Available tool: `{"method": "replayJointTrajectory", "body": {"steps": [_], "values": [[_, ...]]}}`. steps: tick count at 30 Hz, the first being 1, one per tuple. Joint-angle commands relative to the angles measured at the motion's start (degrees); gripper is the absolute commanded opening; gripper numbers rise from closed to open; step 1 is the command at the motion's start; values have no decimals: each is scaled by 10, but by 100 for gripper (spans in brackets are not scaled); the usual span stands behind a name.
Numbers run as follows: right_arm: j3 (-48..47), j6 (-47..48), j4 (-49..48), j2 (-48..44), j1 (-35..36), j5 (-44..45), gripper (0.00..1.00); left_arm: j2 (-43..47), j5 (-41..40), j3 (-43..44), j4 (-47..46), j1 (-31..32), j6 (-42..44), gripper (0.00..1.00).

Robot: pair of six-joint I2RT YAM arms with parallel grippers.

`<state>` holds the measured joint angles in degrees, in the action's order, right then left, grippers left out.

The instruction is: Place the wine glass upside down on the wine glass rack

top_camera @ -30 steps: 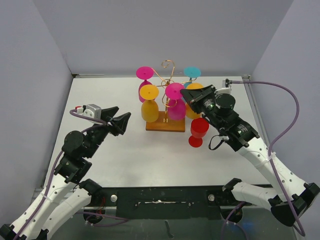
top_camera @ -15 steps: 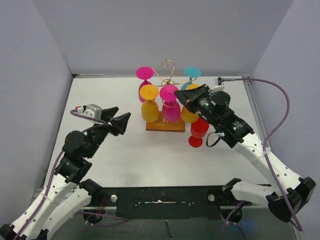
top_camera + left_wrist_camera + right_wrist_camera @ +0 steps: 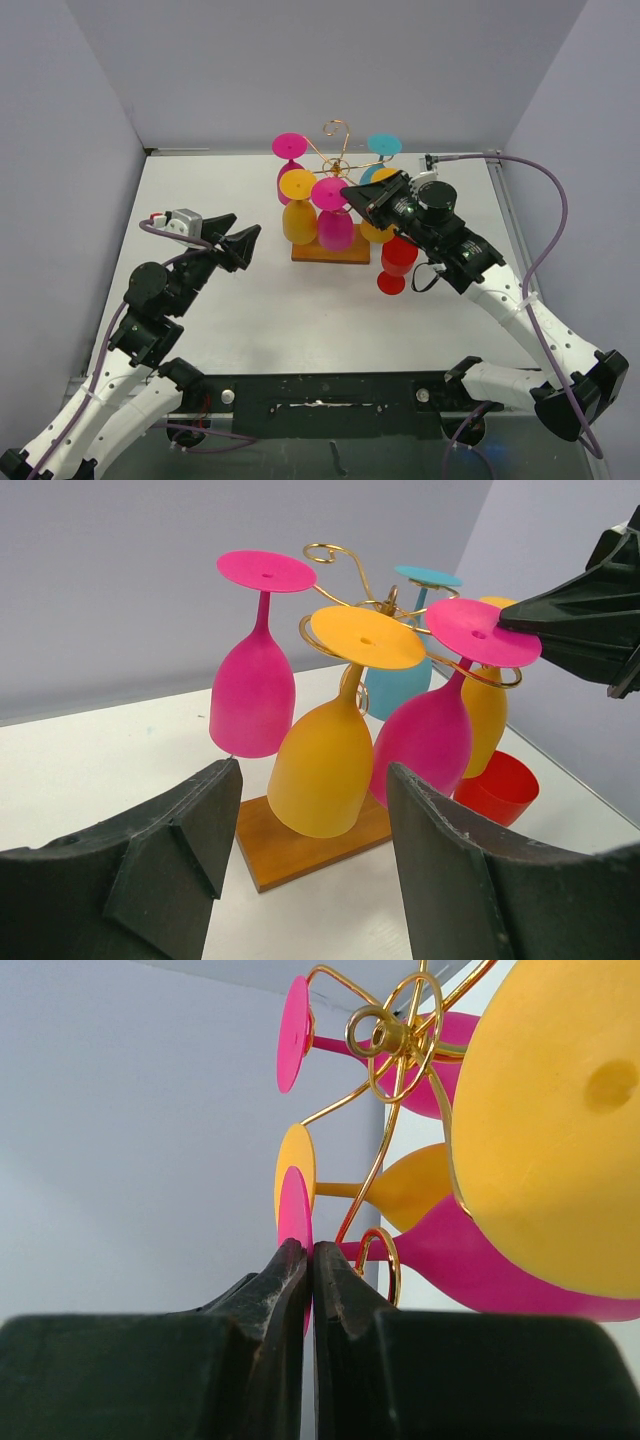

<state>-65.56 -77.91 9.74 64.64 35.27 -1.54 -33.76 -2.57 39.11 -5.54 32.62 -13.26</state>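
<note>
The wine glass rack (image 3: 338, 152) is gold wire on a brown wooden base (image 3: 330, 254), mid-table. A pink wine glass (image 3: 335, 228) hangs upside down at its front, its stem passing through a gold loop (image 3: 382, 1260). My right gripper (image 3: 352, 191) is shut on the rim of that glass's pink foot (image 3: 293, 1205), reaching in from the right. The left wrist view shows this glass (image 3: 430, 745) beside an orange one, the black fingers (image 3: 545, 620) pinching its foot. My left gripper (image 3: 241, 243) stands open, left of the rack, holding nothing.
Several other glasses hang upside down on the rack: pink (image 3: 290, 172) at back left, orange (image 3: 298, 216) at front left, teal (image 3: 384, 146) at back right, orange (image 3: 379, 228) at right. A red glass (image 3: 397, 262) stands upright on the table under my right arm.
My right gripper has moved left towards the rack's front, carrying the pink glass by its foot; the glass now hangs next to the front orange one. The left arm is still.
</note>
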Motion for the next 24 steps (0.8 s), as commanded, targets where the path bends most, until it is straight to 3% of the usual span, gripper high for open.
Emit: {"method": "replayJointTrajectory", "body": {"steps": [1,24], "values": [[-24,1,-24,-16,-2,-18,0,5,-3,2,-16,-2,2,58],[7,-4,21,-60,-2,26,0,1,1,-2,-26,-2,-3,58]]}}
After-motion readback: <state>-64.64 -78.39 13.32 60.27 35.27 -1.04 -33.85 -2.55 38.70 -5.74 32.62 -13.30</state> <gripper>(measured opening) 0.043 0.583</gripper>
